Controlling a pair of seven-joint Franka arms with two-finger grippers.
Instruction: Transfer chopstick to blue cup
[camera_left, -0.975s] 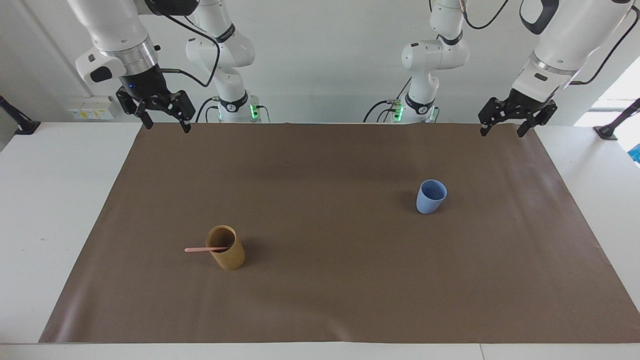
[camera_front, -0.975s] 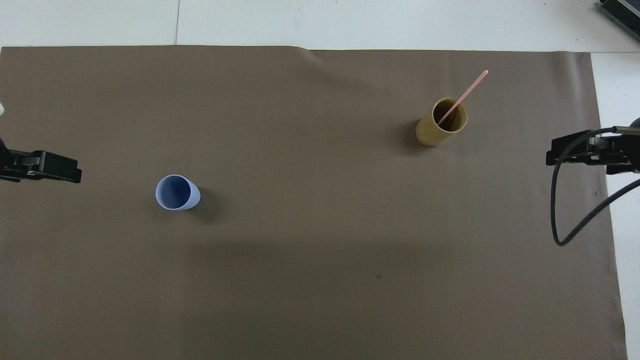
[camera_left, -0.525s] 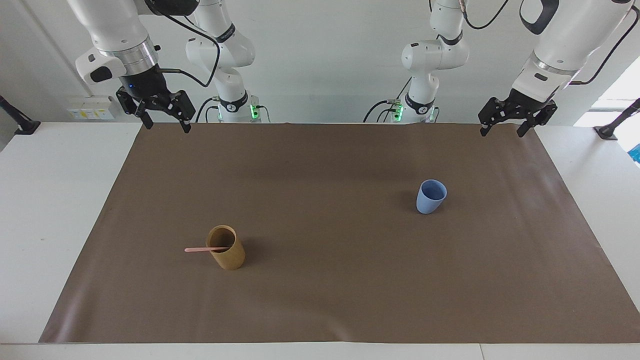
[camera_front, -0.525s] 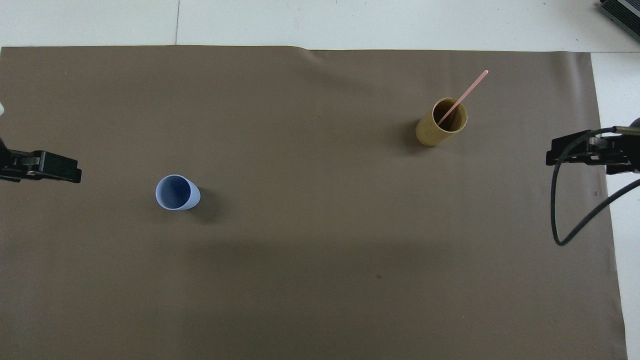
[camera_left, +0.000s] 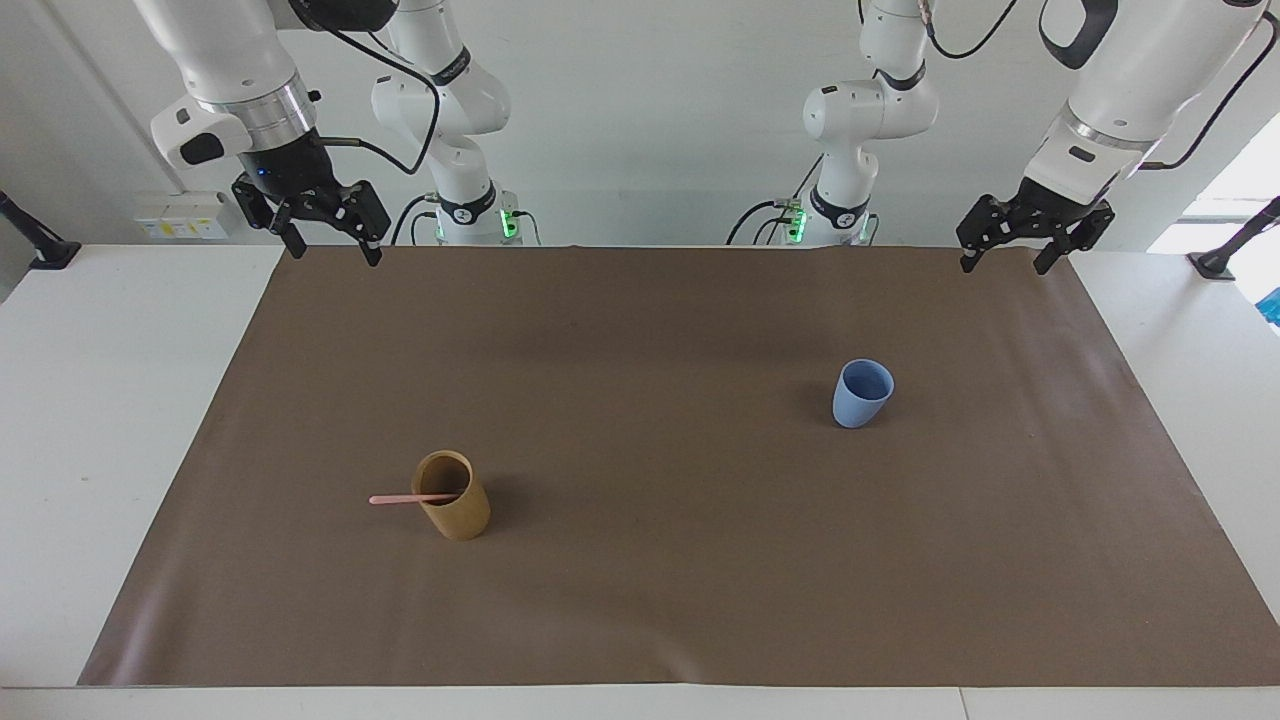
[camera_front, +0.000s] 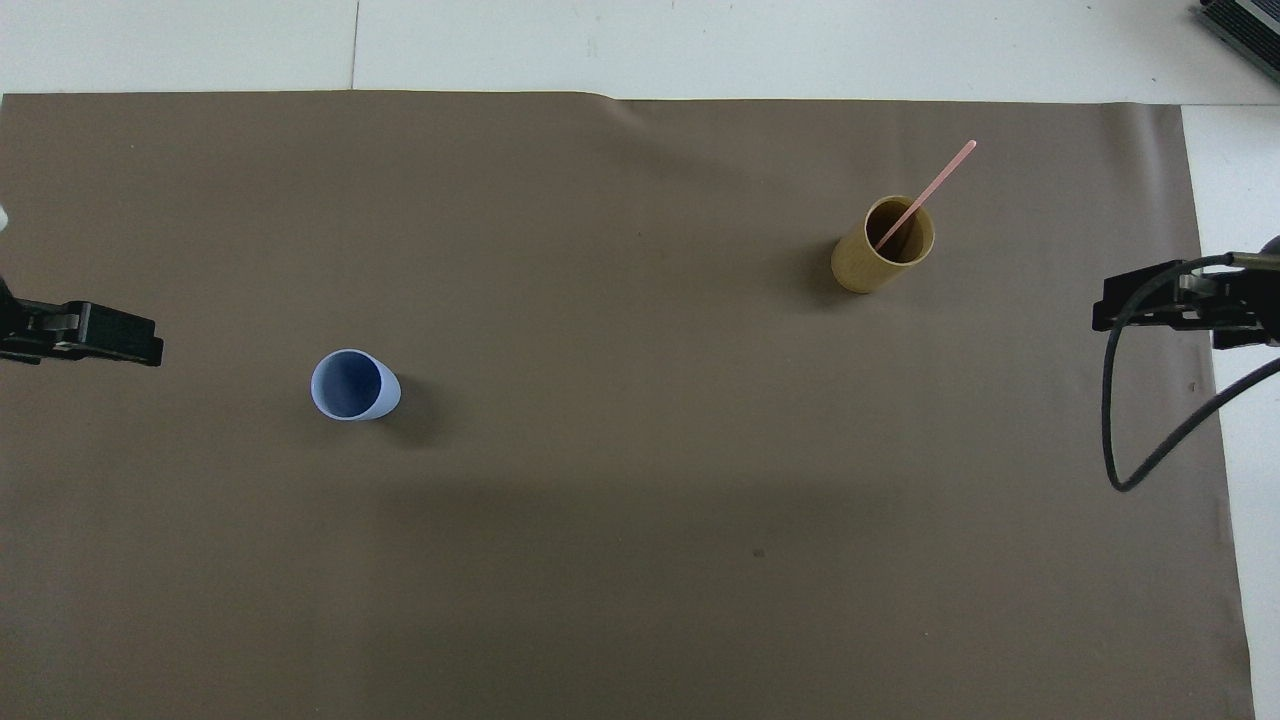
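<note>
A thin pink chopstick (camera_left: 400, 498) (camera_front: 930, 190) stands slanted in a tan cylindrical cup (camera_left: 455, 505) (camera_front: 880, 250) and leans out over its rim toward the right arm's end of the table. The light blue cup (camera_left: 862, 393) (camera_front: 352, 385) stands upright and holds nothing, toward the left arm's end and nearer to the robots than the tan cup. My right gripper (camera_left: 336, 252) (camera_front: 1130, 305) hangs open over the mat at its own end. Over the mat's other end, my left gripper (camera_left: 1005, 265) (camera_front: 120, 340) is open too. Neither holds anything.
A brown mat (camera_left: 660, 600) (camera_front: 600, 560) covers most of the white table (camera_left: 90, 420). A black cable (camera_front: 1130, 430) loops down from the right arm over the mat's edge.
</note>
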